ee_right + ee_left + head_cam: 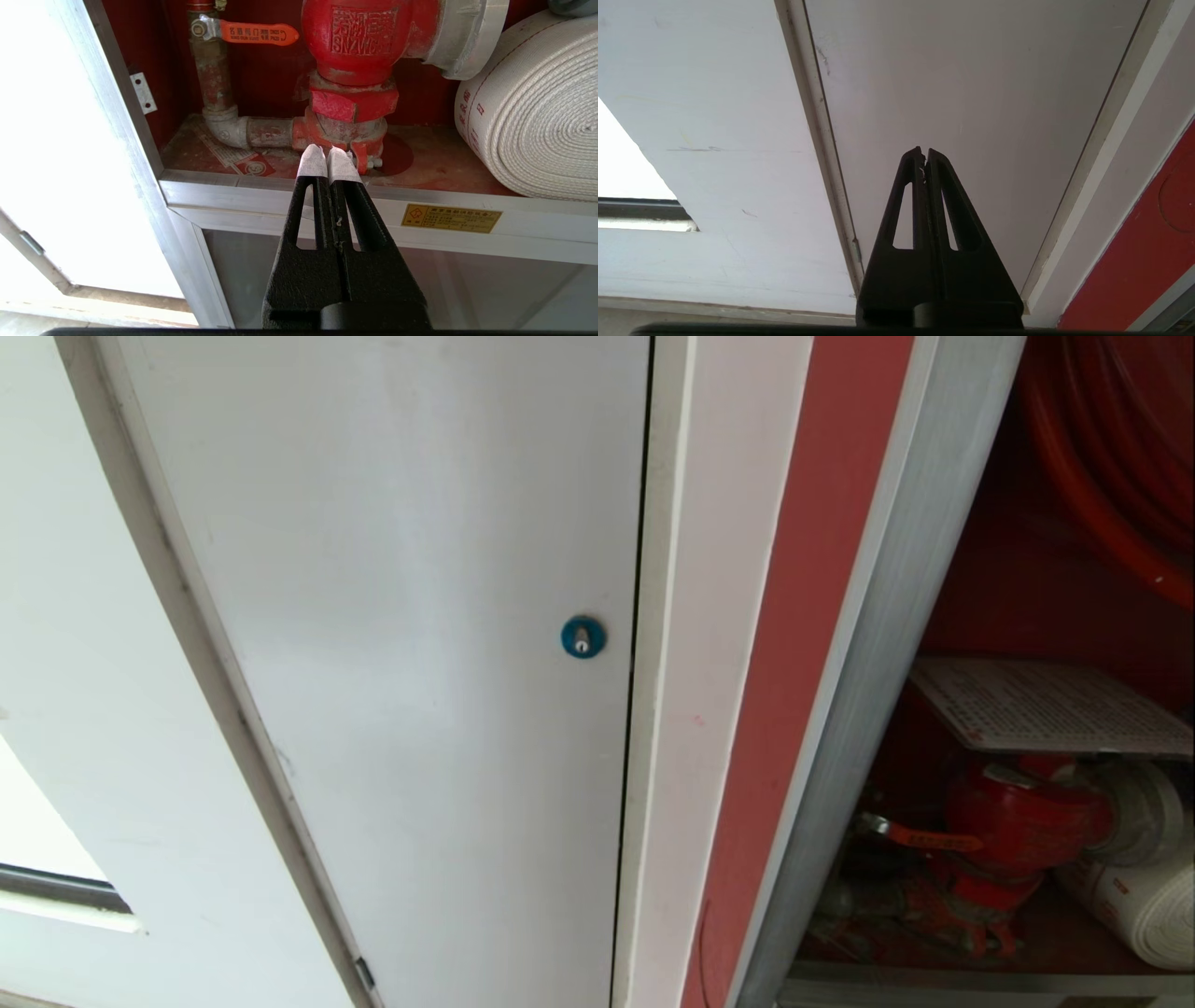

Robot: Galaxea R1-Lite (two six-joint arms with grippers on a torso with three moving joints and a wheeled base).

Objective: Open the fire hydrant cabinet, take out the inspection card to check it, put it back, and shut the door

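The fire hydrant cabinet stands open at the right of the head view, its red inside showing. The inspection card, white with fine print, lies flat on top of the red hydrant valve. Its tinted glass door is out of view. My right gripper is shut and empty, its white-taped fingertips just in front of the cabinet's aluminium sill, pointing at the valve's base. My left gripper is shut and empty, facing the plain white door.
A plain white door with a round blue lock fills the left of the head view. Inside the cabinet are a white rolled hose, an orange lever handle and a red hose reel. A glass panel sits under the sill.
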